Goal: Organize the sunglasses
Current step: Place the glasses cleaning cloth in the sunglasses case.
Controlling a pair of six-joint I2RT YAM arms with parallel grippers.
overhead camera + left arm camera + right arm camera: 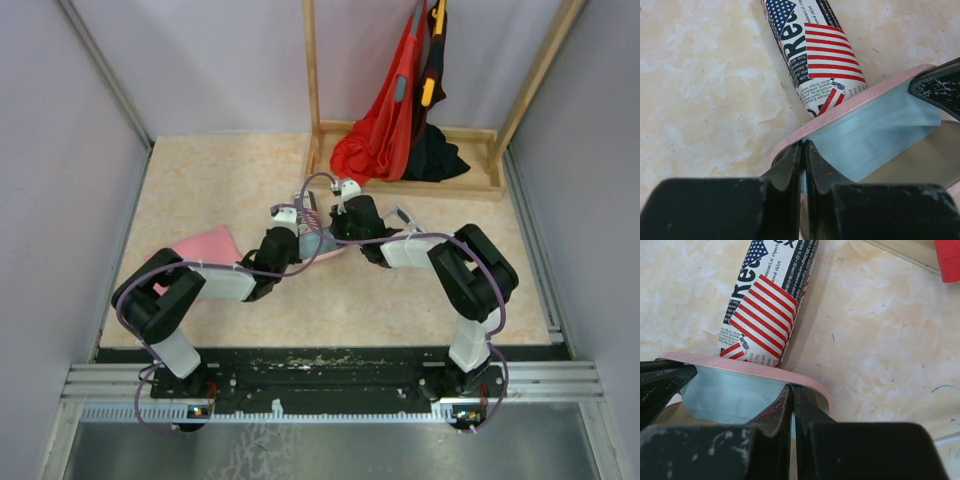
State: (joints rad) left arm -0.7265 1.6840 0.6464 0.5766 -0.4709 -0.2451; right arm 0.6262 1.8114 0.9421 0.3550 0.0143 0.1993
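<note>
My left gripper (804,142) and right gripper (791,386) are each shut on nothing at the rim of an open pink case, with a light-blue cloth (865,135) inside it. In the top view the two grippers (290,222) (338,215) meet at mid-table over the cloth (315,243). A flag-printed case (812,47) lies just beyond the pink case and touches its rim. A thin pale frame (403,216), likely the grey sunglasses, shows partly beside the right arm. The white-framed pair is hidden.
A pink flat piece (205,246) lies on the table left of the left arm. A wooden rack (400,185) with red and black bags (385,130) stands at the back right. Grey walls close in the table on both sides.
</note>
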